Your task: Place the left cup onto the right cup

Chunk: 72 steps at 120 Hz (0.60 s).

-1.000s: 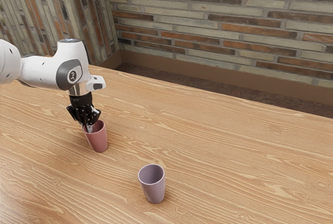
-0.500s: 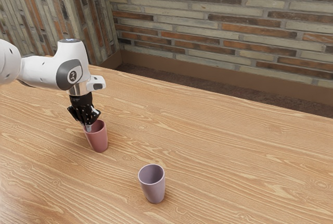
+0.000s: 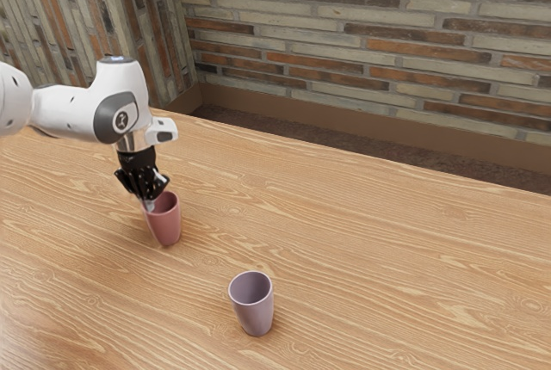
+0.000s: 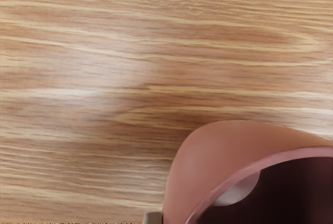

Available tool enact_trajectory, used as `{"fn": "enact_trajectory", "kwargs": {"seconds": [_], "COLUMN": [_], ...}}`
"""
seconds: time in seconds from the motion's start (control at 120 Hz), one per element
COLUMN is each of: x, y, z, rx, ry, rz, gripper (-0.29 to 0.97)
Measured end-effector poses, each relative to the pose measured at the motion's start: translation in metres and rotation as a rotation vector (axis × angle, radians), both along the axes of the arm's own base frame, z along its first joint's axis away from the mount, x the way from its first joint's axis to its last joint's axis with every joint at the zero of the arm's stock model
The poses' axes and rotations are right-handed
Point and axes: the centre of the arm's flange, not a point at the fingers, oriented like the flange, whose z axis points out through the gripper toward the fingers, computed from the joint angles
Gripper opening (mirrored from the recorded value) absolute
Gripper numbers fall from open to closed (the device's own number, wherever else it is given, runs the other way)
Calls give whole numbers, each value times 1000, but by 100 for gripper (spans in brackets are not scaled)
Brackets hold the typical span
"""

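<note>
Pinches with the black gripper (image 3: 148, 200) the wall of the pink cup (image 3: 164, 218) at its rim: one finger inside the cup, the other outside, both pressed on the wall from two sides. Meets the cup from above, at the end of the white arm (image 3: 73, 112) reaching in from the exterior view's left. Holds the cup upright, mouth up, over the wooden table (image 3: 387, 241), rather near to the table's far edge and toward the far corner at the exterior view's left. Cannot tell if resting on the wood or hanging just above it. Shows in the wrist view a pale finger pad (image 4: 235, 193) lying against the inner side of the pink wall, just under the rim, with bare wood grain beyond the cup. Well apart from the purple cup (image 3: 251, 301), upright and mouth up on the table, farther from the far edge and more toward the exterior view's right. Behind the table's far edge, a brick wall (image 3: 362, 26).
</note>
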Motion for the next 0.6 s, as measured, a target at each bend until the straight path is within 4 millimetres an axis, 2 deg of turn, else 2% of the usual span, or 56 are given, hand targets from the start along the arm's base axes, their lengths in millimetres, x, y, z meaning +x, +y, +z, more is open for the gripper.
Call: {"fn": "enact_trajectory", "kwargs": {"seconds": [0.417,0.6], "x": [-6,-10], "y": [-10,-23], "z": [34,53], "rx": [13,18], "ry": [-39,-53], "rz": [-12,-31], "gripper": [-11,-11]}}
